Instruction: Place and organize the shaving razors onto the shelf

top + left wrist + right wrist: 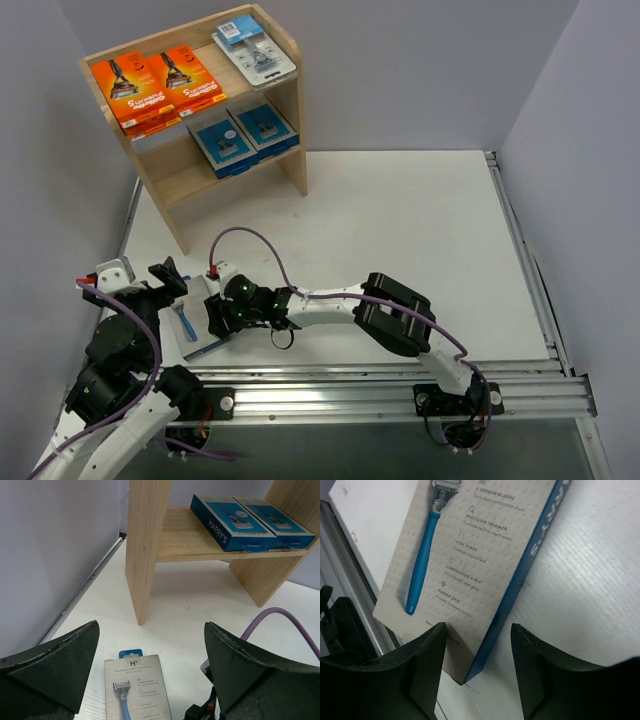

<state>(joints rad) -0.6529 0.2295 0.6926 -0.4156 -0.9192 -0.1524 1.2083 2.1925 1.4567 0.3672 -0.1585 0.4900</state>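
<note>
A grey razor pack [196, 337] picturing a blue razor lies flat near the table's front left edge; it also shows as pack [137, 687] and pack [470, 570]. My right gripper [216, 314] [477, 665] is open, and its jaws straddle the pack's near corner and blue side edge with gaps on both sides. My left gripper [163, 279] [150, 670] hangs wide open above the pack's far end, holding nothing. The wooden shelf [185, 175] stands at the back left. Its top carries two orange boxes [160, 85] and a clear blister pack [252, 47]. Two blue boxes [242, 137] [240, 522] rest on the lower tier.
Grey walls close in on the left and the back. A metal rail [400, 385] runs along the table's front edge, close to the pack. A purple cable [262, 245] [280, 617] loops over the right arm. The shelf's side panel [145, 545] stands just beyond the pack.
</note>
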